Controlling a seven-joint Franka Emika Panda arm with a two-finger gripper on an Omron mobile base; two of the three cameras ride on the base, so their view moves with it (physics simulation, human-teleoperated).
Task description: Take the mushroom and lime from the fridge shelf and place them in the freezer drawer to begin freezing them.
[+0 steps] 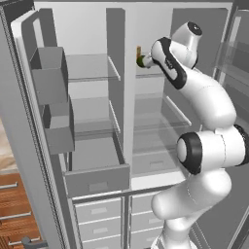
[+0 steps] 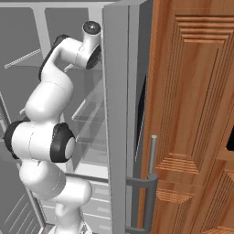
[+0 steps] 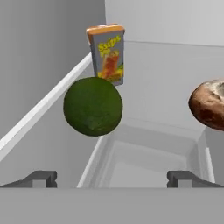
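Grey fridge interior surrounds the arm, with door bins [image 1: 48, 78] at the left and the freezer drawer [image 1: 97, 177] pulled out below. On the fridge shelf [image 3: 166, 83], the lime [image 3: 92, 106] is seen close ahead in the hand view, with a juice carton [image 3: 107, 53] upright just behind it and the mushroom [image 3: 210, 105] cut off at the right edge. The gripper [image 3: 112, 178] is held wide apart, grasping nothing. From the left base camera the lime [image 1: 140, 62] is partly hidden by the wrist. The fridge door [image 2: 116, 114] blocks the shelf in the right base view.
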